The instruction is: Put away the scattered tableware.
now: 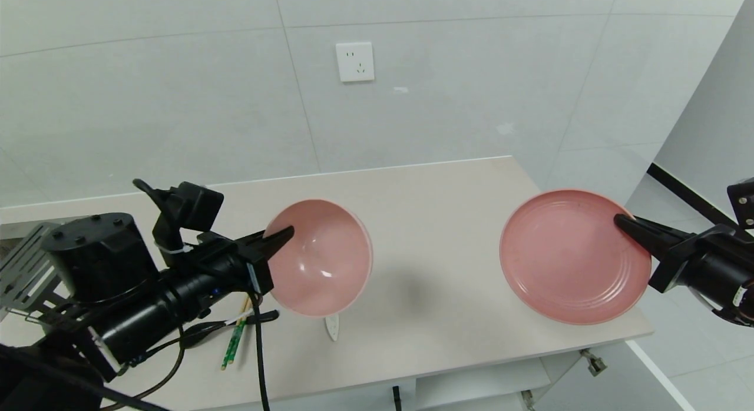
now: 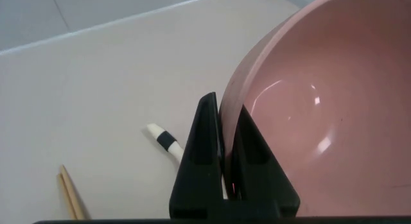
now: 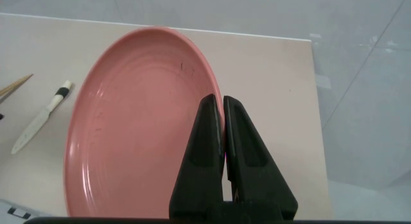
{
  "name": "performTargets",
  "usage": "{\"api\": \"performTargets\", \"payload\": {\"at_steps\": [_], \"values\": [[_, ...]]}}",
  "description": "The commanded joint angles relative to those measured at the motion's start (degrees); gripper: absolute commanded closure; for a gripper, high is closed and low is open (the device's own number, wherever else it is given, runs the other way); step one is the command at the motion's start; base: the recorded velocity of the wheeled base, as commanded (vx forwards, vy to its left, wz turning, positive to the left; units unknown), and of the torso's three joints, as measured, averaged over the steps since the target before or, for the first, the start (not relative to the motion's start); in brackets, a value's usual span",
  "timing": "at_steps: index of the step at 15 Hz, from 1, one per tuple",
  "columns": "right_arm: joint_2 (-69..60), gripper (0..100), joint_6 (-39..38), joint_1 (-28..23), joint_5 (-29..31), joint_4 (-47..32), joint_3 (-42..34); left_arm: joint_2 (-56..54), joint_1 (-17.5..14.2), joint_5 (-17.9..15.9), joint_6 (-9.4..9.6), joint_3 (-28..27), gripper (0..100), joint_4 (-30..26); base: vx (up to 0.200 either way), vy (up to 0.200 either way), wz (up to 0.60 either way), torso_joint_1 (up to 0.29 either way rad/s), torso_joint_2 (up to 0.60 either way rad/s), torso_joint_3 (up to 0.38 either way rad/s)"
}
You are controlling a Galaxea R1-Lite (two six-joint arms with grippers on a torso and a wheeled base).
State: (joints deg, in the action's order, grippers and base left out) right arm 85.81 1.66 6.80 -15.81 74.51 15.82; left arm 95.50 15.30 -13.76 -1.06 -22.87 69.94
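1. The left gripper (image 2: 224,124) is clamped on the rim of a pink bowl (image 2: 321,102), one finger inside the wall and one outside, with only the rim between them.
2. The bowl hangs tilted above the left half of the beige table (image 1: 436,222), its glossy hollow turned up toward the head camera.
3. The right gripper (image 3: 223,115) pinches the edge of a pink plate (image 3: 128,134), its fingers drawn narrow with the rim between them.
4. The plate is tipped on a slant at the table's right end, ridged face toward the head camera, its right side reaching past the table's right edge.
5. On the tabletop below the bowl lies a white utensil with a dark band (image 1: 333,327); a pair of wooden chopsticks with green ends (image 1: 234,340) lies just to its left, under the left arm.
6. A white wall socket (image 1: 355,62) sits on the grey tiled wall behind the table.
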Motion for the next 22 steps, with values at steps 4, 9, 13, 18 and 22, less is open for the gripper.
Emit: {"api": "performTargets", "payload": {"at_steps": [4,9,13,18,22], "values": [[-2.67,100,-0.25,0.05,-0.01,-0.15,-1.15,-1.81,-0.27,-0.30,-0.87,2.83,100,1.61,0.000,0.000,0.00,0.000,0.00,0.000],[-3.63,100,-1.75,0.32,0.17,3.89,-1.94,0.65,3.07,11.74,-2.28,8.02,100,7.93,0.000,0.000,0.00,0.000,0.00,0.000],[-3.19,100,-13.44,0.67,-0.18,10.92,-2.29,6.01,8.08,14.03,-7.46,8.37,100,20.06,0.000,0.000,0.00,0.000,0.00,0.000],[4.37,100,-16.60,0.84,-0.10,15.49,-2.02,4.34,9.66,14.29,-8.34,6.35,100,20.06,0.000,0.000,0.00,0.000,0.00,0.000],[5.68,100,-3.68,-0.12,-0.01,15.49,-2.55,5.22,9.49,14.47,-5.44,6.17,100,20.06,0.000,0.000,0.00,0.000,0.00,0.000]]}}
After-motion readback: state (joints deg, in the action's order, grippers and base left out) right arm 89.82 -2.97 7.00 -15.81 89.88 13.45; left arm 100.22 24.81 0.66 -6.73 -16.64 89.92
